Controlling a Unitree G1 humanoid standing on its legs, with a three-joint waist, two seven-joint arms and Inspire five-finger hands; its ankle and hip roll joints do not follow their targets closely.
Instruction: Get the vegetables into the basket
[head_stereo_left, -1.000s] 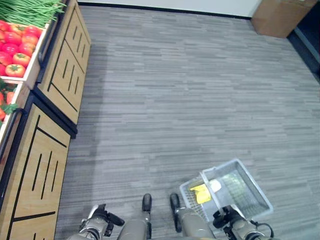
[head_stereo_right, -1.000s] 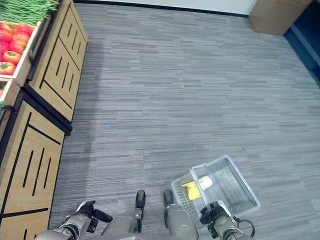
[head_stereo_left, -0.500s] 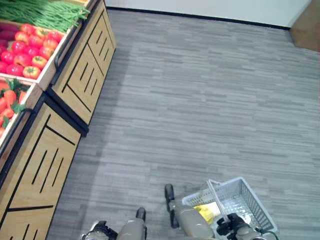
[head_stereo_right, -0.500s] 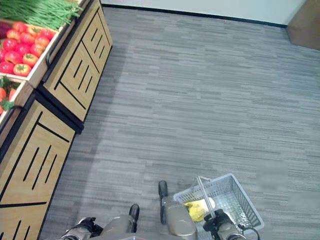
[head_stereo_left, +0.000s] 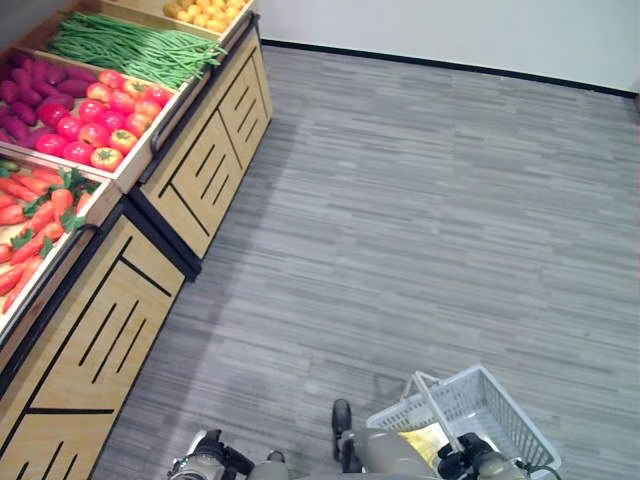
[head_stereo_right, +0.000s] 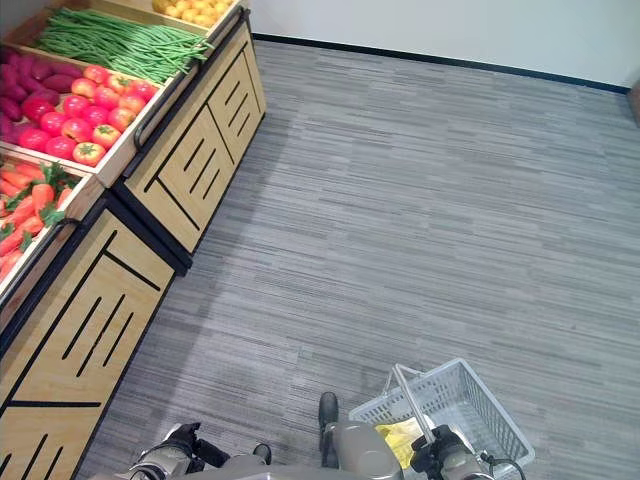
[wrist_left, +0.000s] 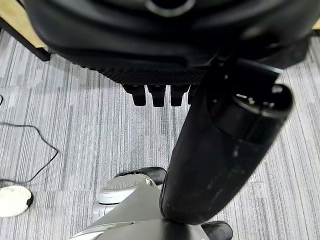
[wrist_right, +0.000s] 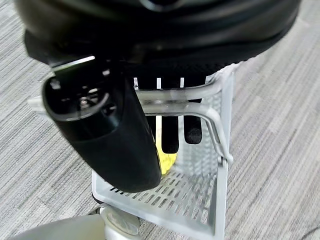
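The floor (head_stereo_left: 420, 200) was grey carpet in narrow streaked planks, running up to a pale wall (head_stereo_left: 450, 30) with a dark skirting strip. Along the robot's left stood a wooden produce stand (head_stereo_left: 190, 180) with black trim and slotted fronts. Its bins held carrots (head_stereo_left: 30, 210) nearest the robot, then tomatoes (head_stereo_left: 100, 120), purple vegetables (head_stereo_left: 35, 85), green beans (head_stereo_left: 130, 45), and small yellow fruit (head_stereo_left: 205, 12) at the far end.

The basket (head_stereo_left: 490, 410), a white wire-mesh one, hung low at the robot's right, above the carpet, well apart from the stand. Its long axis ran slantwise, from near the robot's middle away toward the far right, with the open top facing up. Its thin metal handle (wrist_right: 175, 97) stood upright over the near end. A yellow item (head_stereo_left: 425, 440) lay inside at the end nearest the robot.

The right hand (wrist_right: 170, 125) was clenched around that handle, its fingers hooked over the wire bar. The left hand (wrist_left: 155, 92) hung over the carpet beside the stand, its fingers open and holding nothing.
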